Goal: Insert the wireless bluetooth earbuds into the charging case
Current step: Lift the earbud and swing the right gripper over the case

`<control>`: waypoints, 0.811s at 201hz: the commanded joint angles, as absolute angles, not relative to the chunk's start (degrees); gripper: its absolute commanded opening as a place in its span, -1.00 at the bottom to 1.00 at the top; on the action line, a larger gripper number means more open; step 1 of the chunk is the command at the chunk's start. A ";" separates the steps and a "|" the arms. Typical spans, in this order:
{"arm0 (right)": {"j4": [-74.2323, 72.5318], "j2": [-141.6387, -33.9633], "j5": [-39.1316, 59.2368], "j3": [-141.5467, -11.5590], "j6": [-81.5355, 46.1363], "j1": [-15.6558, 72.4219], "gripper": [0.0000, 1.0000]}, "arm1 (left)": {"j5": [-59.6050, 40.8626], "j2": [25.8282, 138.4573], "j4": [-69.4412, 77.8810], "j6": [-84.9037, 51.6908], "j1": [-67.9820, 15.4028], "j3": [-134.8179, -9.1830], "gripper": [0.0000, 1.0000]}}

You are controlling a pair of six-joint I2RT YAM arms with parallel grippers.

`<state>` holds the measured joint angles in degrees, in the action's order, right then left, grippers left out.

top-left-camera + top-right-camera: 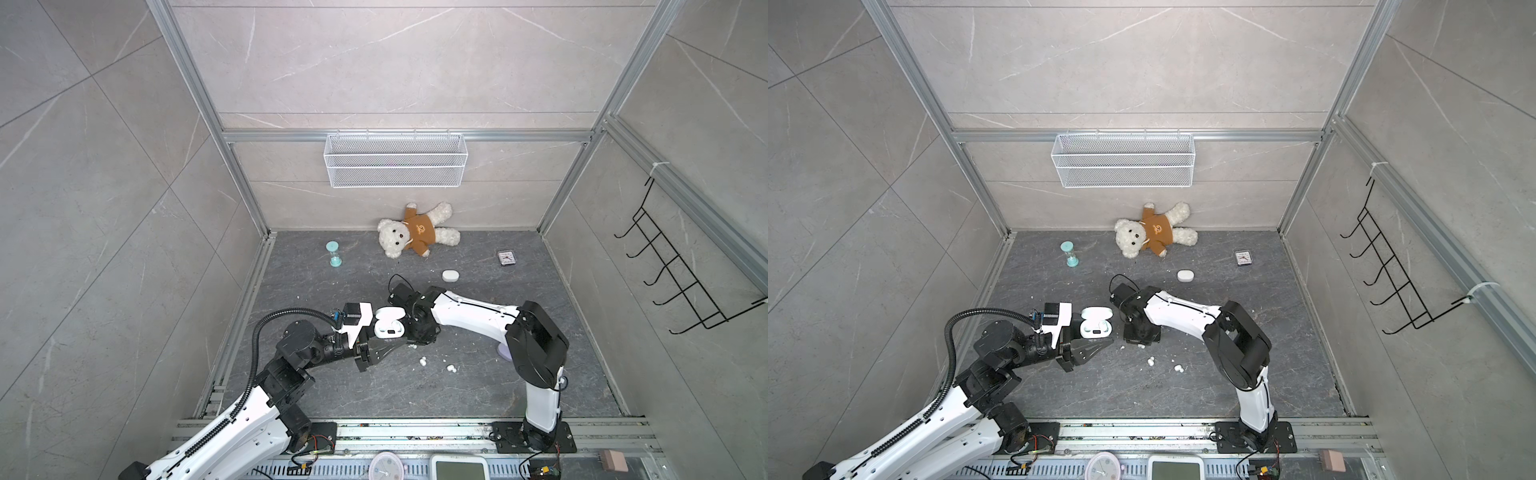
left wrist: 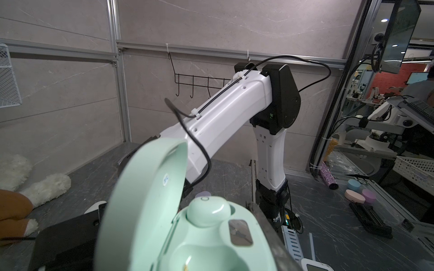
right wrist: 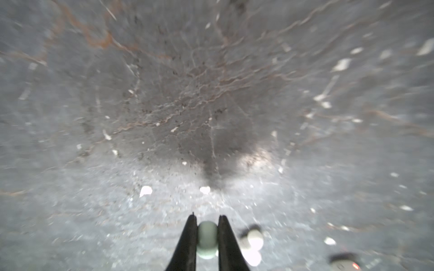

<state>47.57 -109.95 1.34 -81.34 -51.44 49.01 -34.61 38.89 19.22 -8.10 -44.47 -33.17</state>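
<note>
The open case (image 1: 388, 323) is pinched in the left claw (image 1: 1100, 344), lid tipped back so the empty socket (image 2: 211, 255) beside the seated bud (image 2: 206, 212) is exposed. Just right, low over the surface (image 3: 211, 93), a second bud (image 3: 207, 237) is pinched in the right claw (image 3: 207, 217), presumably for transfer.

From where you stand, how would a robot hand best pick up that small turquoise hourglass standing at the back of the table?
Probably at the narrow middle of the small turquoise hourglass, coming in level from the front. It stands upright, and its wider round caps above and below should stop a grip sliding off.
</note>
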 commanded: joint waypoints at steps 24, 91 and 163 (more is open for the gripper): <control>50.01 -100.50 -0.07 -77.67 -51.40 46.66 -0.67 | -35.04 39.54 21.68 -6.80 -44.21 -34.76 -0.45; 53.46 -84.38 -0.47 -76.97 -51.51 42.84 -0.66 | -36.07 44.36 26.03 -7.42 -44.21 -36.16 -0.46; 56.21 -72.85 0.87 -85.22 -50.83 41.53 -0.66 | -38.66 55.49 35.82 -9.49 -44.21 -39.51 -0.46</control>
<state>53.41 -75.57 0.73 -81.25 -51.46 41.69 -36.25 53.08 27.92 -8.49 -44.45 -35.83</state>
